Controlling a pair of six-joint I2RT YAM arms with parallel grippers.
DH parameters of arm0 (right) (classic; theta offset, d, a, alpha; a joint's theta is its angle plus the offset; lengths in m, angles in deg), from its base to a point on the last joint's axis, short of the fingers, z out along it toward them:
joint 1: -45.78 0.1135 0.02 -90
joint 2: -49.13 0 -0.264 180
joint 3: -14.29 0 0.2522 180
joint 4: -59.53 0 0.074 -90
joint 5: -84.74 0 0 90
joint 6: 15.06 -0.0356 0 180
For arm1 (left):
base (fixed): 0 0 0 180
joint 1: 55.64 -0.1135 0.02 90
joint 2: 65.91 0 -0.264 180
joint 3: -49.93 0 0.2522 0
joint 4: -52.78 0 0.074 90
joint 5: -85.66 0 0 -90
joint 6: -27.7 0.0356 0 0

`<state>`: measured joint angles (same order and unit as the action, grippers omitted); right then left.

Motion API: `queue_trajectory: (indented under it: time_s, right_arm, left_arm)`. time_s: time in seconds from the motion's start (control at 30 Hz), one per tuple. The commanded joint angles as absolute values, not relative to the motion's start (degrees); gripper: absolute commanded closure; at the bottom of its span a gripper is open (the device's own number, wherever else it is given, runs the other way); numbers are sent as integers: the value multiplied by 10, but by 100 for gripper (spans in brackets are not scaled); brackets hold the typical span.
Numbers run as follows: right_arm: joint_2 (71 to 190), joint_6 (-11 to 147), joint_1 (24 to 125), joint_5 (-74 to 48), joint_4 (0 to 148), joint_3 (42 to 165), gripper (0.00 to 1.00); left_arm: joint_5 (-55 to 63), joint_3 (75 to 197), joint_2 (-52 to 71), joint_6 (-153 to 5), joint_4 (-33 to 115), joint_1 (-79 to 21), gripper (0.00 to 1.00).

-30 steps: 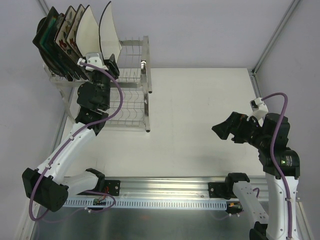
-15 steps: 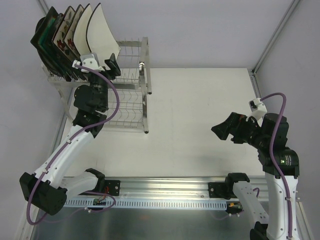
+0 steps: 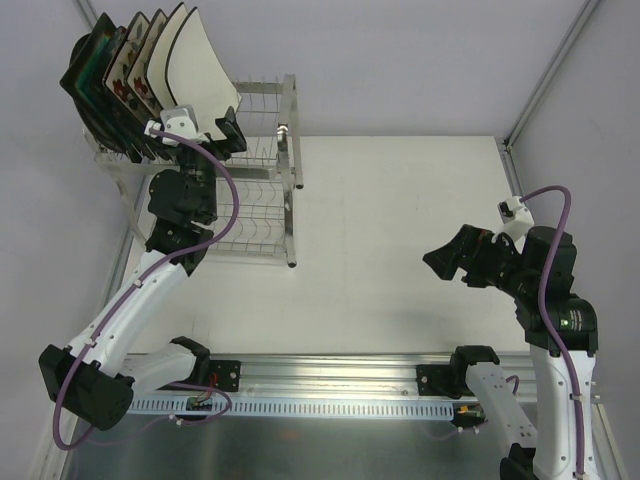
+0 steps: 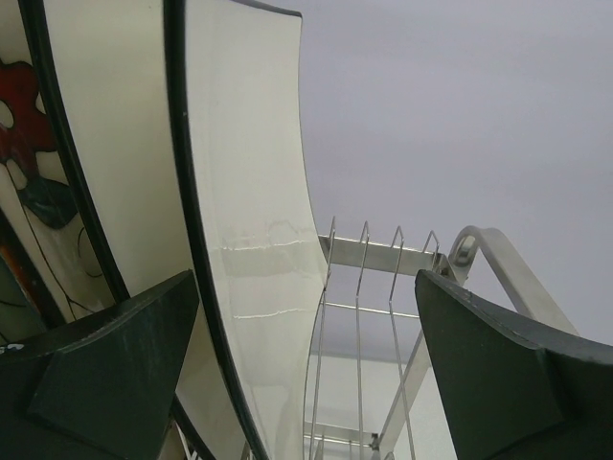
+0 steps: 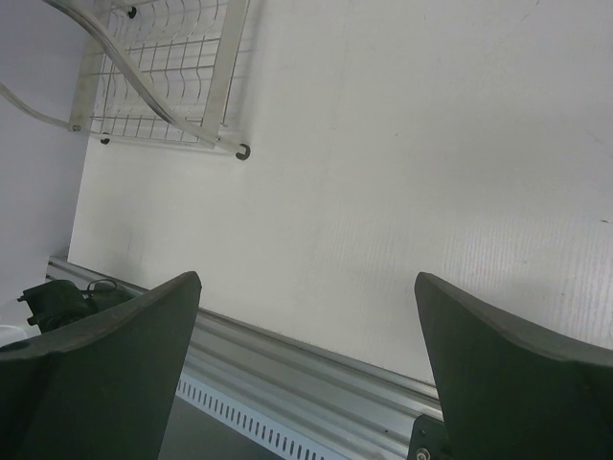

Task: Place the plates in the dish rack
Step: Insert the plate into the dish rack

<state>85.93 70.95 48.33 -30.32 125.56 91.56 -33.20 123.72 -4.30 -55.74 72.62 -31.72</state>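
Note:
Several plates stand on edge in the top tier of the silver wire dish rack [image 3: 268, 165] at the back left. The rightmost is the square cream plate with a dark rim [image 3: 205, 72]; the white square plate [image 3: 172, 45] and the patterned ones stand to its left. My left gripper [image 3: 205, 130] is open at the cream plate's lower edge. In the left wrist view that plate [image 4: 254, 201] stands between the fingers, close to the left one and well clear of the right one. My right gripper [image 3: 447, 258] hangs open and empty over the table on the right.
The rack's lower tier [image 3: 250, 215] and its front leg [image 5: 242, 151] reach onto the white table [image 3: 400, 220]. Upright rack prongs [image 4: 362, 278] stand just right of the cream plate. A metal rail [image 3: 330, 375] runs along the near edge.
My left gripper has opened wide and let go of the cream plate, which now leans left against the white plate. The left arm shifted slightly left. The right arm barely moved.

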Motion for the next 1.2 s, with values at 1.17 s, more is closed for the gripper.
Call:
queue_trajectory:
  time_s: [1.17]
  right_arm:
    - [862,727,489,-292,1251,927,0]
  left_arm:
    - [-463,1257,-154,-583,532,-311,1]
